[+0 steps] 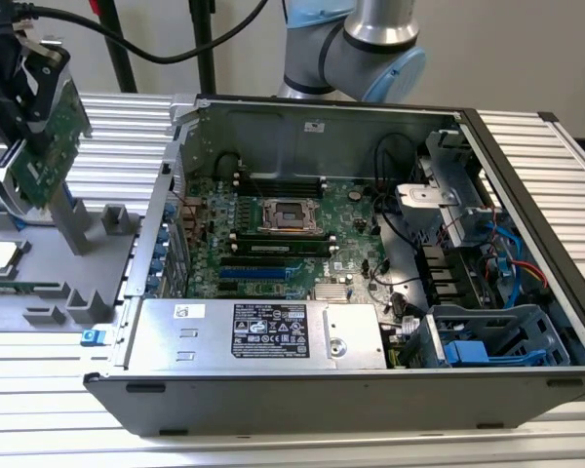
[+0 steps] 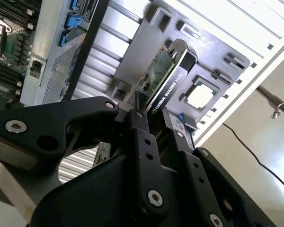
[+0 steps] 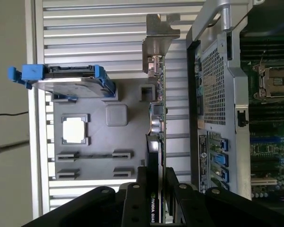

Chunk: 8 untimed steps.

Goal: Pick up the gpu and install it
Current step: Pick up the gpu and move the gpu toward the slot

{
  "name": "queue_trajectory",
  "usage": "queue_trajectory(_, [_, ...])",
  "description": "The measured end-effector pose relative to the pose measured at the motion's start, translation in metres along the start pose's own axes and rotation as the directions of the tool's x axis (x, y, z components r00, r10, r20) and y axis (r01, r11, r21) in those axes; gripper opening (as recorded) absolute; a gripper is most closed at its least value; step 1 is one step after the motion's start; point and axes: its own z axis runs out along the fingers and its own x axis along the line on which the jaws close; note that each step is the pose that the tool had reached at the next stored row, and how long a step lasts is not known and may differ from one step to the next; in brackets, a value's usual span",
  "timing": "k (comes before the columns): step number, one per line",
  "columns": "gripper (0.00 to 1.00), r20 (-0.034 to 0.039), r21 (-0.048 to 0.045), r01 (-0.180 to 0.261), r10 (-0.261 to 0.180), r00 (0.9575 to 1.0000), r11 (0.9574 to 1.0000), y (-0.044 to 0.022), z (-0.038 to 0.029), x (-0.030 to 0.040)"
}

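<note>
my gripper (image 2: 155, 124): black
gpu (image 1: 47, 146): green board, black cooler, silver bracket
hard drive (image 3: 71, 87): silver, blue rails
tray (image 3: 109, 156): plain grey
motherboard (image 1: 351, 200): green
table (image 1: 39, 390): pale silver, ribbed in stripes
computer case (image 1: 302, 400): grey, dark edge

Ribbed aluminium table (image 1: 526, 429) of pale slats, running from three o'clock round through six to nine in the exterior view. Plain pale wall (image 1: 507, 49) behind, at one o'clock. Dark stand poles (image 1: 203, 44) at eleven o'clock, up against that wall. Smooth beige floor (image 3: 9, 71) beyond the table's edge in both wrist views. Bright, uneven light throughout.
</note>
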Motion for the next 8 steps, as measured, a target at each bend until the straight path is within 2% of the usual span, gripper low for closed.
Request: queue_trajectory(8, [0.0, 0.0, 0.0, 0.0, 0.0, 1.0, 1.0, 0.0003, -0.0048, -0.0001])
